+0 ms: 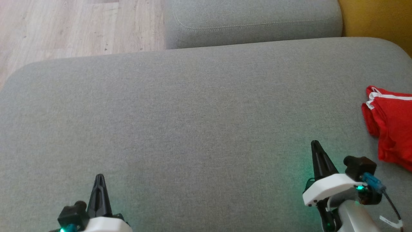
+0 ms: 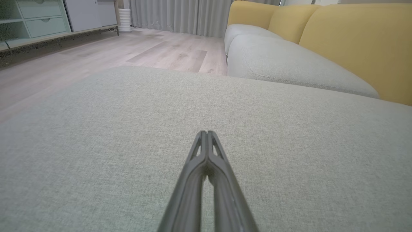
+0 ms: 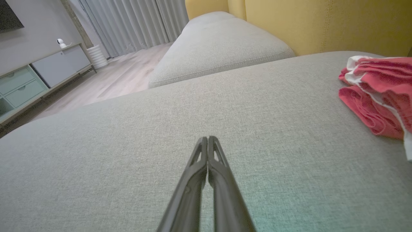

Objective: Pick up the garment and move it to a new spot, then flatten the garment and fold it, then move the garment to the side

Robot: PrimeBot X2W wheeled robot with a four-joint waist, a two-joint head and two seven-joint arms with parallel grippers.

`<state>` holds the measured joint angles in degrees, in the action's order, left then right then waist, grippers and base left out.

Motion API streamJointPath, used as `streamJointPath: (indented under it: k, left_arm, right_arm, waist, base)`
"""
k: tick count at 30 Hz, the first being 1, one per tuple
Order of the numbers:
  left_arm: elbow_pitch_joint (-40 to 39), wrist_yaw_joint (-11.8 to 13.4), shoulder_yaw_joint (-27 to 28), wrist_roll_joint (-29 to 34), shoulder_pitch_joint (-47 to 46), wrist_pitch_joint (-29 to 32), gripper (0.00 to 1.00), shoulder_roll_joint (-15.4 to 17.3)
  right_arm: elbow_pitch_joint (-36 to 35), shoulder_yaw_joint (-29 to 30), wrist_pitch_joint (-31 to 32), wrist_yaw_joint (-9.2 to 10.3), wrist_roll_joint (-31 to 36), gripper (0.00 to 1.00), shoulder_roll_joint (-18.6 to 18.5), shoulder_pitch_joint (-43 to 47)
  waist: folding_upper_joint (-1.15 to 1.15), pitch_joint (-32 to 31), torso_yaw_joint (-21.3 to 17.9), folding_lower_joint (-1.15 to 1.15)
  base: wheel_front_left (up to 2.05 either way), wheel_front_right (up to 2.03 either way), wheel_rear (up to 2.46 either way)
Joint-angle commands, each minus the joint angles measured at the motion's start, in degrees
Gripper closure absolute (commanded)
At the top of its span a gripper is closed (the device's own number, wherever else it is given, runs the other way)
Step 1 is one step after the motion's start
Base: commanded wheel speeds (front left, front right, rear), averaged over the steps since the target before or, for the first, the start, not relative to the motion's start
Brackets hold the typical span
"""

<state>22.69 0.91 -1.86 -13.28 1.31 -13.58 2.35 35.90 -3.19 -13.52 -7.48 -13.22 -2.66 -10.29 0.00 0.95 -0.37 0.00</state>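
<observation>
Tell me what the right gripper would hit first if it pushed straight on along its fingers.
Probably the grey seat cushion ahead of the shut right gripper, which seems tilted down; depth is unclear. The red garment lies off to its right, outside that line.

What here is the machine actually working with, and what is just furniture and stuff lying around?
Part of the job:
red garment, folded at the right
large grey cushion it lies on
left end effector and right end effector, both shut, empty

Just there:
farther grey cushion
yellow backrest
wooden floor
cabinet
curtains
</observation>
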Motion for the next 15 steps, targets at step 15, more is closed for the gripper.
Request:
streamJointPath:
  k: [15]
  left_arm:
    - [-2.9,-1.4,1.4,-11.0,-2.7,2.6,1.00,0.2]
  right_arm:
    - [-4.9,1.3,2.6,0.00,-11.0,1.00,-0.2,-2.1]
  waist:
    - [0.00,-0.1,0.1,0.00]
  base:
    - [0.00,0.00,0.00]
